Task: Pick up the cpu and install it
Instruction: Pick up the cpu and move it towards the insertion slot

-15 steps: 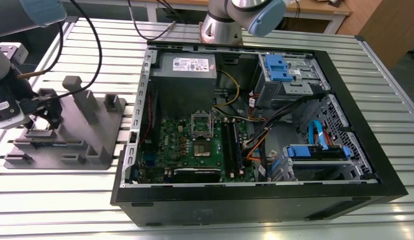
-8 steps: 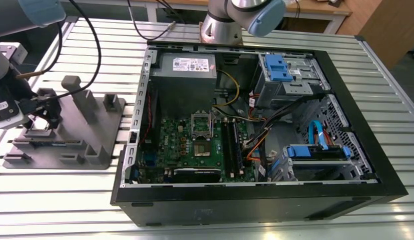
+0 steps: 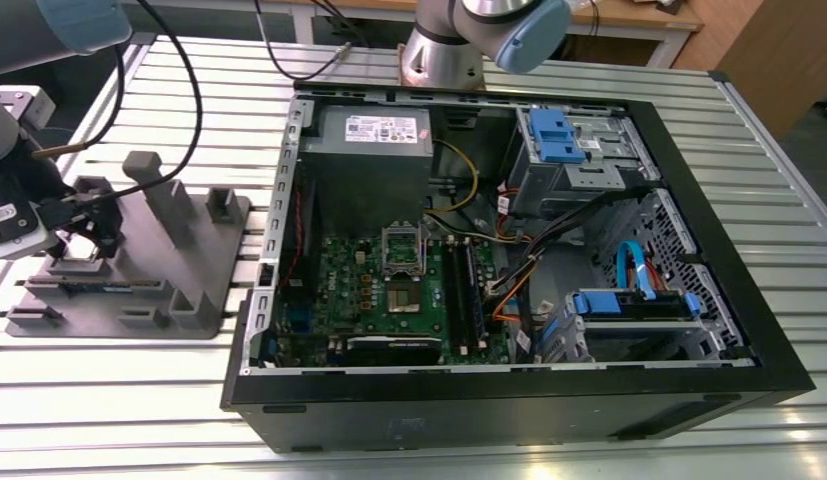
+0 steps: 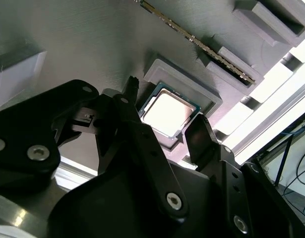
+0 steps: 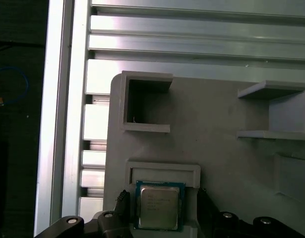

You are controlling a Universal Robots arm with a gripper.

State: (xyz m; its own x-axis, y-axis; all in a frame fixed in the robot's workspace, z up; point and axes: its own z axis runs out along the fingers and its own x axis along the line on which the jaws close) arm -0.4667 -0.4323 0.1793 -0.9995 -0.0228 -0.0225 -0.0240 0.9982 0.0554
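At the exterior view's left, the arm's black pincer (image 3: 82,238) hangs low over a grey moulded fixture (image 3: 186,255) that sits on the slatted metal bench (image 3: 120,390). In both wrist views the cpu (image 5: 158,206) lies flat in a shallow square nest of that fixture, silvery top up. The pincer (image 4: 167,101) is spread wide enough to straddle it, with one dark finger (image 4: 134,94) on each side. The fingers seem to stand just off the chip's edges, and it is not lifted. Further towards the exterior view's right, the open computer case (image 3: 520,405) lies on its side on the bench, close beside the fixture. Inside it is the green motherboard (image 3: 360,285), with its shiny socket frame (image 3: 402,240) hinged up. A grey box with a white label (image 3: 373,140) sits beyond the board, and blue drive brackets (image 3: 551,135) are at the far right.
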